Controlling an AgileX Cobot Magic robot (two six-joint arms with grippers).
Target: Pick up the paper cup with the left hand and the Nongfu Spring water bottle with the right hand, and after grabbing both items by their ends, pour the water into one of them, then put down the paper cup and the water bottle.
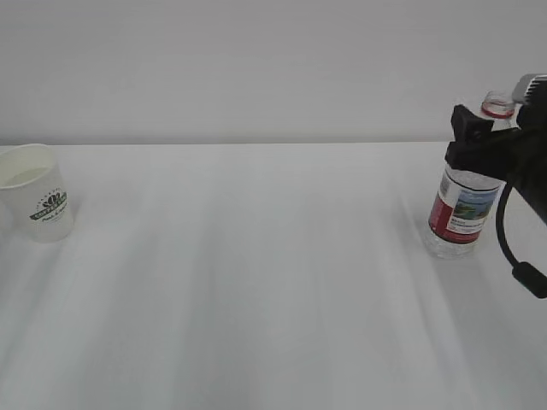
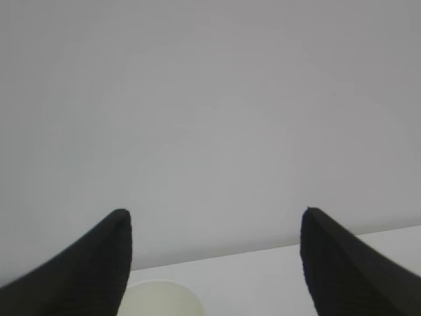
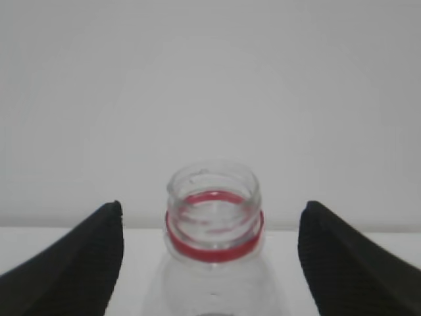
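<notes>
On the white table (image 1: 256, 282), the uncapped clear Nongfu Spring water bottle (image 1: 461, 209), red neck ring and red-and-white landscape label, stands far right between the right hand's (image 3: 210, 263) wide-spread jaws. The logoed white paper cup (image 1: 38, 203) sits far left; the left hand (image 2: 214, 263) gapes above it.

Bare table (image 1: 256, 273) between paper cup (image 1: 38, 205) and water bottle (image 1: 461, 213), open passage
</notes>
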